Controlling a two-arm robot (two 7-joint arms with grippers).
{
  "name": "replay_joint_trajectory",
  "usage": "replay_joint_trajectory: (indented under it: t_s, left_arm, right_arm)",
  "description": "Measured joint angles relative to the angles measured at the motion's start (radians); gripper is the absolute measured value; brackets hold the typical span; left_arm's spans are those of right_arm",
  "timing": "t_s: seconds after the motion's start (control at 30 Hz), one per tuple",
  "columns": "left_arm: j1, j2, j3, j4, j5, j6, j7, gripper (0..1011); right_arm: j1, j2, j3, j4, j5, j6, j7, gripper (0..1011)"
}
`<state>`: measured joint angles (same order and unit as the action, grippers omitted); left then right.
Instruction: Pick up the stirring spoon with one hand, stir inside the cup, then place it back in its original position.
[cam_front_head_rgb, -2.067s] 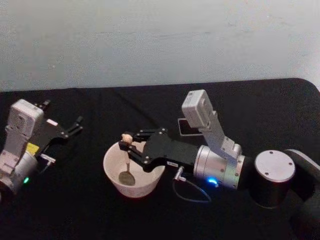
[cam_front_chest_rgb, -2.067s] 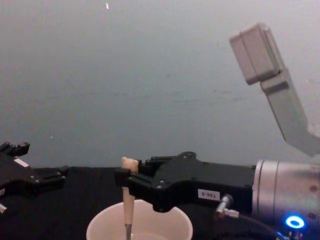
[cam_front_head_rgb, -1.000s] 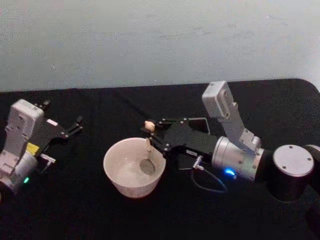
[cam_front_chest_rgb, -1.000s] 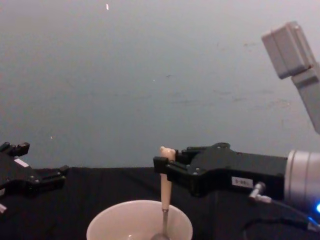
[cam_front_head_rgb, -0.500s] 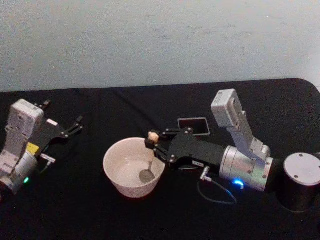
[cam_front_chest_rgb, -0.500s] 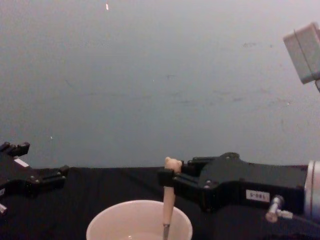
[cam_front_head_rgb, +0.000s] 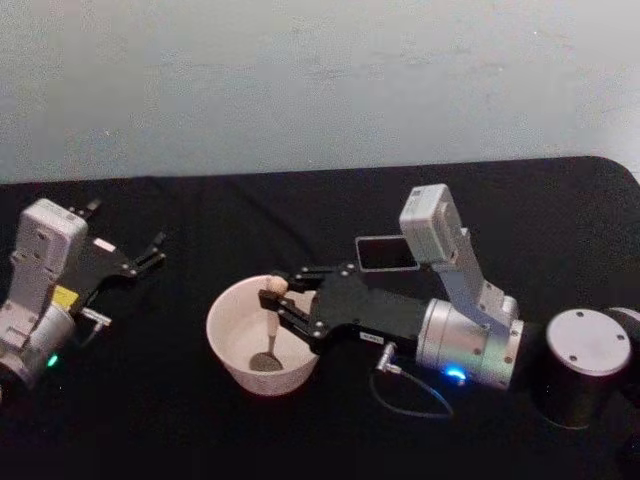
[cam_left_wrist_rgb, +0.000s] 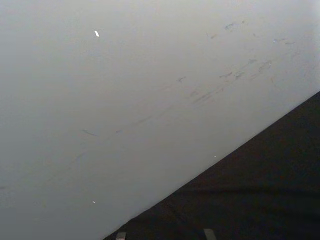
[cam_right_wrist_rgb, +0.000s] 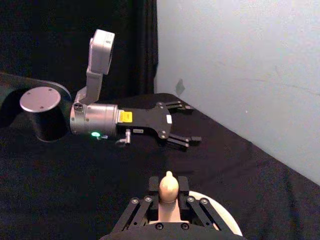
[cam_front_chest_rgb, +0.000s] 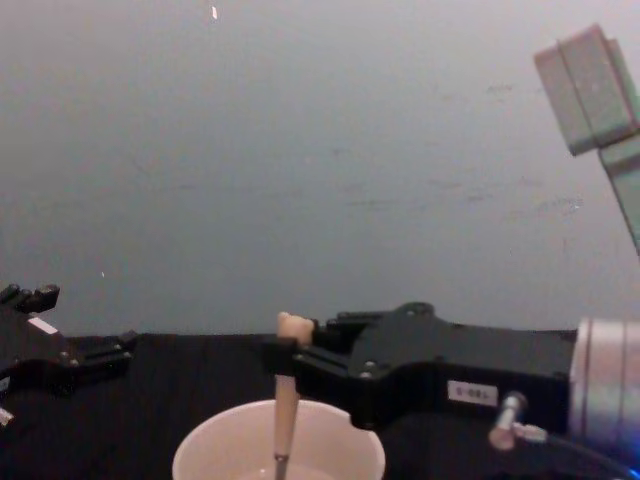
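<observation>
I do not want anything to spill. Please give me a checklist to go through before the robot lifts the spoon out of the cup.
1. Right gripper shut on spoon handle: ok.
2. Spoon bowl inside cup: ok.
3. Cup upright: ok.
4. Holder behind the gripper, top unblocked: ok.
5. Left gripper parked far left, open, away from cup: ok.
6. Cup contents: cannot tell.

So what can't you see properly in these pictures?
- Chest view: bowl of the spoon and the bottom of the cup, cut off by the bottom edge.
- Head view: whether the cup holds liquid, too small to tell.
- Head view: inside of the holder, too dark.
- Right wrist view: the spoon below its knob, hidden by the right gripper.
</observation>
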<state>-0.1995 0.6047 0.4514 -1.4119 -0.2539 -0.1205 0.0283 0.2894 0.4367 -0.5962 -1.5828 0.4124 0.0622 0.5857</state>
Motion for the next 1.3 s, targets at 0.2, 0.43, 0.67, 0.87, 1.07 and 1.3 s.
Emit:
replay_joint_trajectory:
  t_s: [0.2, 0.43, 0.67, 0.87, 1.07, 1.3]
  left_arm:
    - [0.000, 0.000, 0.000, 0.000, 0.000, 0.000, 0.000, 1001]
    - [0.000, 0.000, 0.000, 0.000, 0.000, 0.000, 0.000, 1001]
    - [0.000, 0.000, 0.000, 0.000, 0.000, 0.000, 0.000, 1001]
    - [0.000, 0.000, 0.000, 0.000, 0.000, 0.000, 0.000, 1001]
    - [0.000, 0.000, 0.000, 0.000, 0.000, 0.000, 0.000, 1002]
    - [0.000, 0.000, 0.000, 0.000, 0.000, 0.000, 0.000, 1001]
  right_arm:
    - [0.023, -0.026, -0.016, 0.023, -0.003, 0.000, -0.004, 214]
    - [0.064, -0.074, -0.032, 0.083, -0.029, -0.008, -0.030, 214]
    - [0.091, -0.109, -0.018, 0.138, -0.046, -0.016, -0.067, 214]
    - [0.099, -0.118, 0.001, 0.165, -0.065, -0.016, -0.089, 214]
    - [0.090, -0.108, 0.026, 0.162, -0.073, -0.016, -0.101, 214]
    - [0.058, -0.076, 0.044, 0.120, -0.075, -0.010, -0.092, 214]
